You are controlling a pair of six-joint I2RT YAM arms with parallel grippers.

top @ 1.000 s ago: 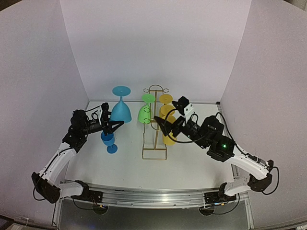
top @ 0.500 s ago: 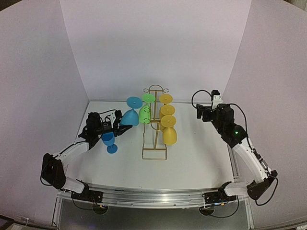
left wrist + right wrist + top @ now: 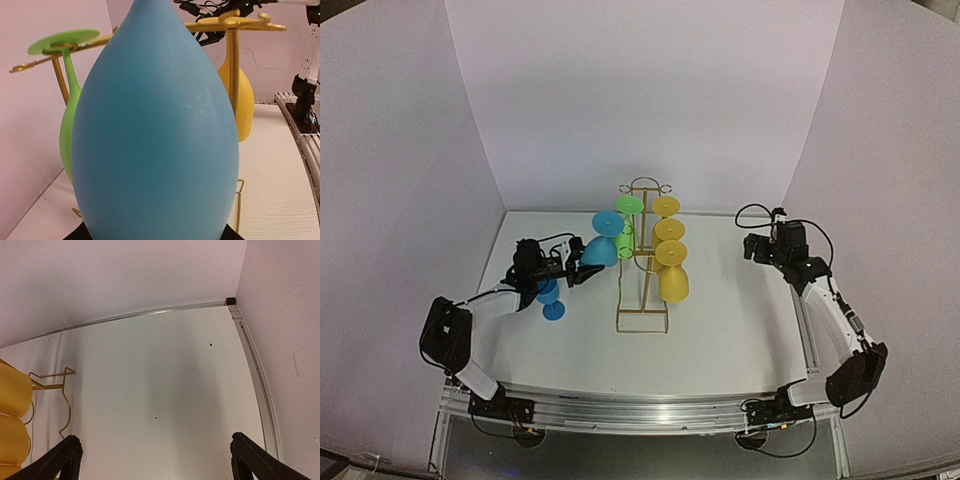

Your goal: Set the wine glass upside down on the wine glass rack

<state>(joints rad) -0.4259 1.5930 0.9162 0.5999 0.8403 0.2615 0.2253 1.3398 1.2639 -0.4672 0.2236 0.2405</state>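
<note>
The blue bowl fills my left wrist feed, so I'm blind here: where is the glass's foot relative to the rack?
Observer: From the top view, the blue wine glass is foot up, its foot just left of the wine glass rack, beside the hung green glass; contact I cannot tell.
Operator: Anything under my arm?
Observer: A smaller blue glass stands upright on the table below the left gripper.
Operator: Is the right arm in the way?
Observer: No, the right gripper sits open, well right of the rack, apart from the yellow glasses.
</note>
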